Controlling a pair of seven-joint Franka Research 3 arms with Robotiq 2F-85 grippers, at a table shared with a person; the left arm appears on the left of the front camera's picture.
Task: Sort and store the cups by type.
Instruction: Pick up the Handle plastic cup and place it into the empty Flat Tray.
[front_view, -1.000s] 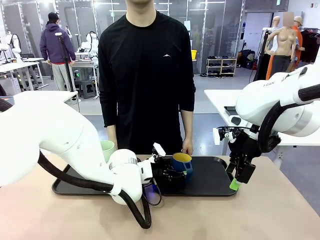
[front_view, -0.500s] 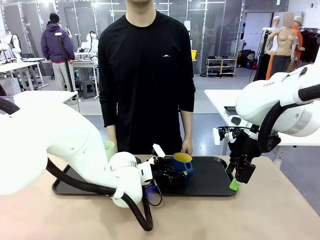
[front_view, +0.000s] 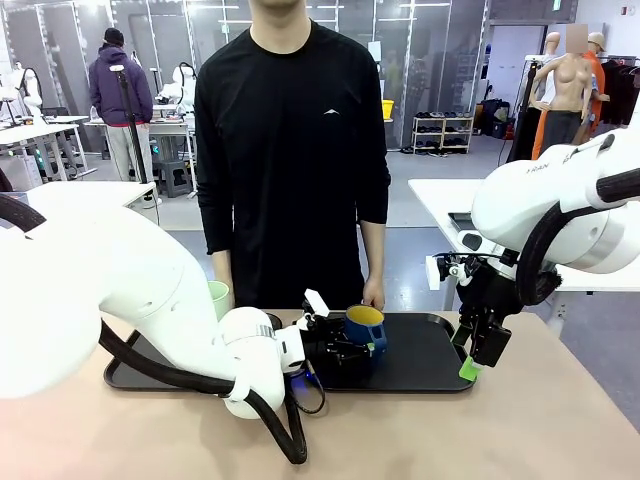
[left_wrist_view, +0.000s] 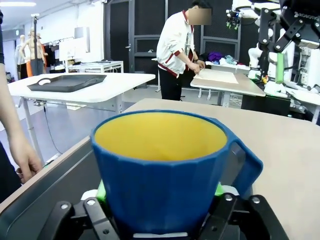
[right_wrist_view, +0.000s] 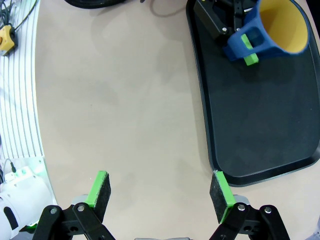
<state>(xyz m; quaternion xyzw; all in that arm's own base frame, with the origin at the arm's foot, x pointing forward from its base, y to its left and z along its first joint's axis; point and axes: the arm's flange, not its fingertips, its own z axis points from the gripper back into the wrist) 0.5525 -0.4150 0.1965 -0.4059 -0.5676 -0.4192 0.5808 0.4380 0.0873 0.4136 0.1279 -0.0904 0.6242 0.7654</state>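
The dark blue mug (front_view: 364, 326) with its yellow inside is over the middle of the black tray (front_view: 430, 362), upright, and my left gripper (front_view: 348, 347) is shut on its body. In the left wrist view the mug (left_wrist_view: 160, 170) sits between the green pads (left_wrist_view: 101, 190), its handle to the right. The pale mint-green tumbler (front_view: 218, 298) stands at the tray's left part, mostly hidden behind my left arm. My right gripper (right_wrist_view: 160, 195) hangs open over the bare table beside the tray's right edge (right_wrist_view: 260, 120); it sees the mug (right_wrist_view: 272, 27) farther off.
A person in black stands at the far side of the table, one hand (front_view: 374, 293) resting by the tray's back edge just behind the mug. The tan tabletop (front_view: 520, 430) stretches in front of the tray. My left arm's cable loop (front_view: 290, 440) lies in front of it.
My left arm's elbow has shifted slightly. The mug, the left gripper's hold and the right gripper stay as they were.
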